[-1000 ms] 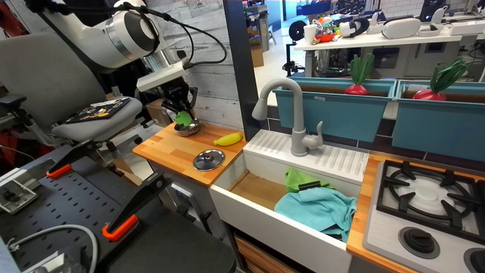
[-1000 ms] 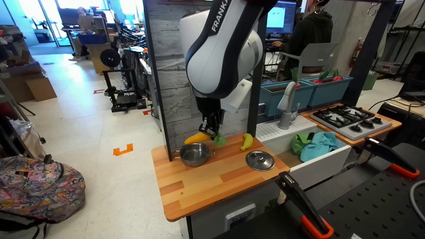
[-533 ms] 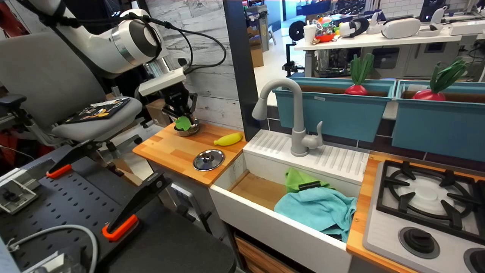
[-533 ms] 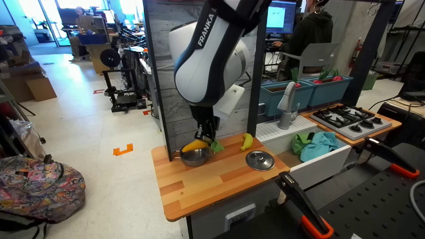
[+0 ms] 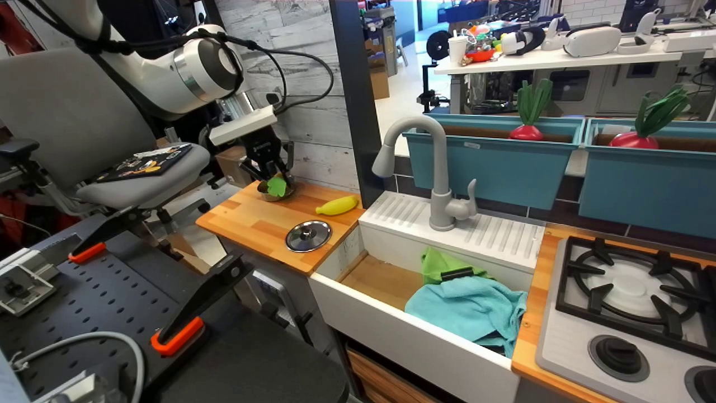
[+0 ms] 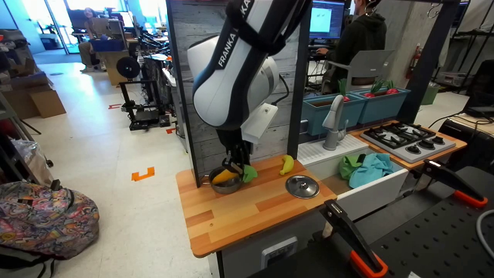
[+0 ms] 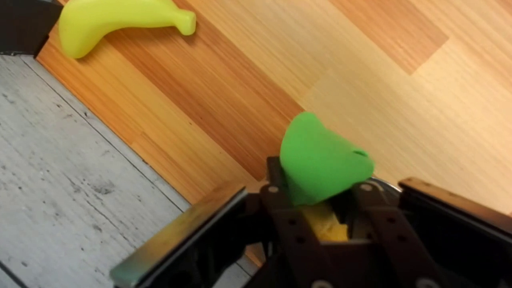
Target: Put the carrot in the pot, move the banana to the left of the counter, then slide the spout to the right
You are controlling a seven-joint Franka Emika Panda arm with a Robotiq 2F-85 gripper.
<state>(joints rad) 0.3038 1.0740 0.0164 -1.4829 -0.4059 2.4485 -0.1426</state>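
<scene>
arm [image 6: 231, 88] bent downward, jaws low, partway open and still opening

Bright indoor light; windows [image 6: 96, 4] blown out in an exterior view.
Glare streaks the floor [image 6: 75, 87] there; highlights on metal lid [image 6: 302, 187]. Wrist view: gripper [image 7: 321, 186] dark, near parts blurred; wooden counter [image 7: 248, 100] is bright, grain sharper.

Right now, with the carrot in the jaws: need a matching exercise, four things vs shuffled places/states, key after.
Things
1. carrot
2. banana
3. lid
4. spout

Places/states
A. round, flat on the counter
B. grey, arched, at the sink
C. being let go between the jaws, into the pot
D. yellow, by the dark post

Pairs: 1-C, 2-D, 3-A, 4-B
</scene>
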